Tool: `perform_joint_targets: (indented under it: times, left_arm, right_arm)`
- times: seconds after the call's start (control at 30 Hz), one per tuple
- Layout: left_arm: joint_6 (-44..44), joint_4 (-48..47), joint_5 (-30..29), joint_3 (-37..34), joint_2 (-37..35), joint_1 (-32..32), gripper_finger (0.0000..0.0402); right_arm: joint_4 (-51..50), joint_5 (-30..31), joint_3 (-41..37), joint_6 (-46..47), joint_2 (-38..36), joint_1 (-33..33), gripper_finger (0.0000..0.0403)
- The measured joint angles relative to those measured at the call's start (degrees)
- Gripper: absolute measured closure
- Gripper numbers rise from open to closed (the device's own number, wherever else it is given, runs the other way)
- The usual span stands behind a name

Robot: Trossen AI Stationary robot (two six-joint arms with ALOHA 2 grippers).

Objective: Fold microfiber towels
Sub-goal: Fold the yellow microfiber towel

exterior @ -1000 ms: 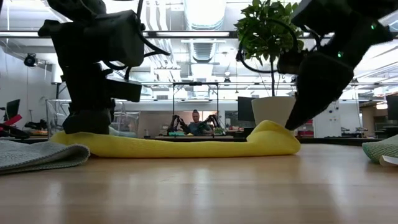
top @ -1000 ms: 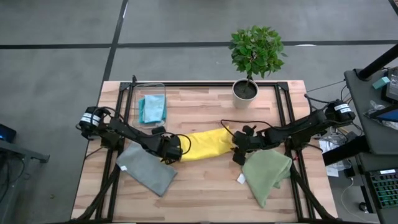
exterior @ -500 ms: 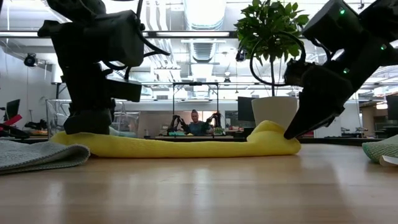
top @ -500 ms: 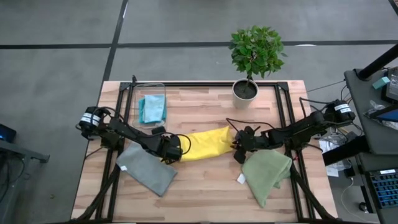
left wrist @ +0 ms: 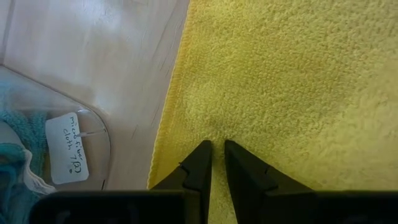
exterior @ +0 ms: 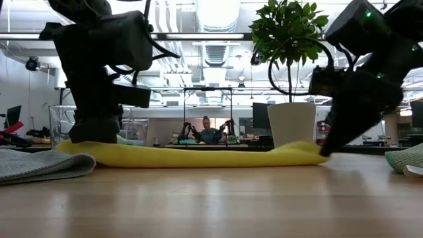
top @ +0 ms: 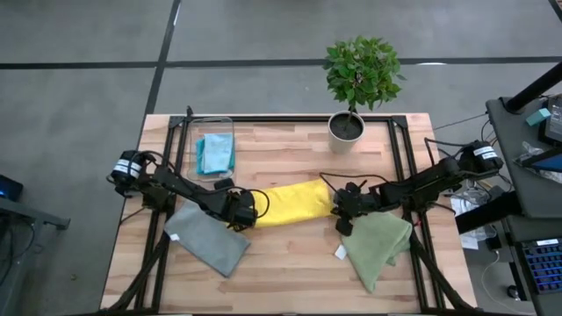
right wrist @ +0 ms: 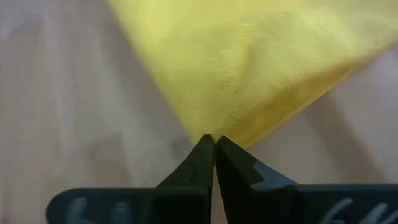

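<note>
High view: the yellow towel [top: 294,204] lay stretched left to right across the middle of the desk [top: 281,263], between the two arms. The left end effector [top: 243,211] sat on its left end, fingers nearly together and apparently pinching the cloth. The right end effector [top: 341,209] sat at its right end and had drawn slightly rightward over the last second, pulling that end longer. The grey towel [top: 208,238] lay near left, the olive green towel [top: 376,246] near right, and the teal towel [top: 214,153] in the clear bin [top: 213,124] at far left; a potted plant [top: 356,83] stood at the far edge. Low view: the hump seen a second before at the yellow towel's right end had flattened, so the cloth [exterior: 192,156] lay as a low, even band from the left end effector [exterior: 92,135] to the right end effector [exterior: 328,151]. Left wrist view: the fingertips [left wrist: 199,163] stood close together, pressed on the yellow pile near its edge. Right wrist view: the fingers [right wrist: 205,155], open a second earlier, had closed onto the yellow corner. Judgement: with both ends gripped and the cloth smoothed, the towel appeared ready for a fold; no fold was yet made.
</note>
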Motion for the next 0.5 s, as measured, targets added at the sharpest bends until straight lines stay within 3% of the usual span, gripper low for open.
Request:
perform_joint_targets:
  times: [0.07,0.5]
  left_arm:
    - [-0.02,0.07,-0.02,0.0,0.0,0.0,0.0369]
    - [0.36,0.09,1.3,1.03,0.02,-0.21,0.0369]
  right_arm:
    - [-3.68,-2.51,1.15,0.97,-0.05,0.78,0.0394]
    - [-25.07,-4.26,8.55,1.59,-0.64,2.22,0.0394]
